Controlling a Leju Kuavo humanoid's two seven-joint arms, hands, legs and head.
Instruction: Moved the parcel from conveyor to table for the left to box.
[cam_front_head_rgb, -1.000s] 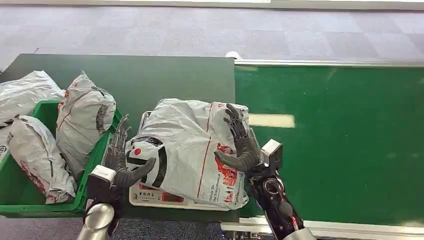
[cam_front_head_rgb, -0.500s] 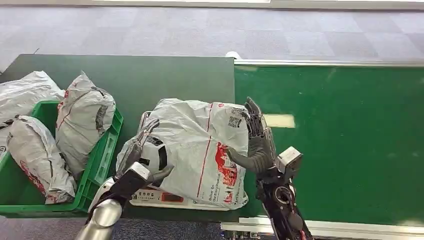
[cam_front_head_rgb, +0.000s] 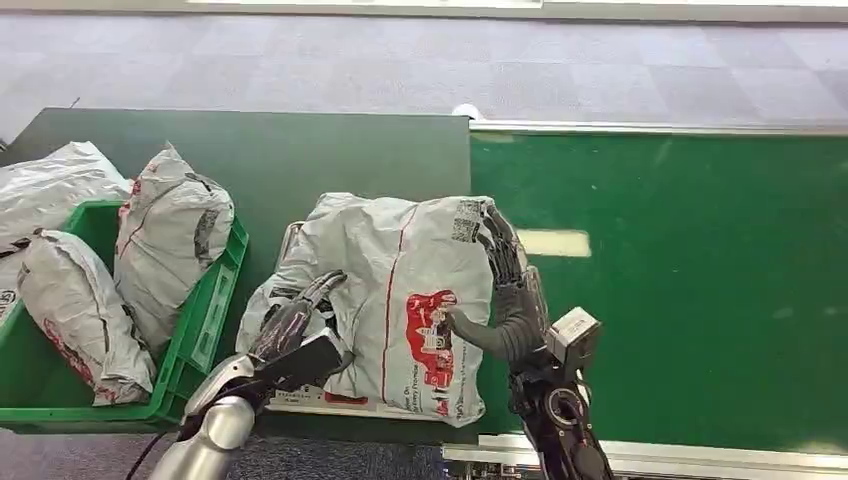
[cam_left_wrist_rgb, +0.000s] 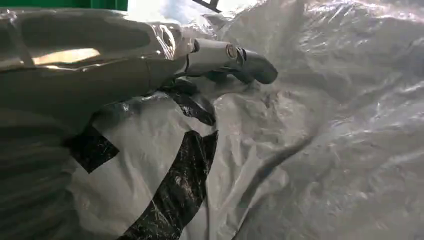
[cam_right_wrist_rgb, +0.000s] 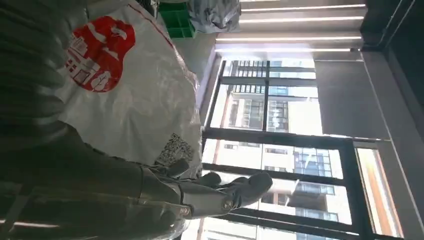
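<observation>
A big grey plastic parcel with red print lies over a white scale at the table's front edge. My left hand grips its near left corner, fingers laid on top and thumb below; the left wrist view shows that hand against the crinkled film of the parcel. On the parcel's right side my right hand holds it, thumb pressed into the front and fingers stretched along the edge. In the right wrist view the right hand lies along the parcel near its QR label.
A green crate at the left holds several grey parcels, one leaning on its right wall. The dark green table runs behind, and the bright green conveyor belt lies to the right.
The parcel has rolled and shifted left over the scale. My left hand went from beside it to onto its near corner. My right hand stayed at its right side.
</observation>
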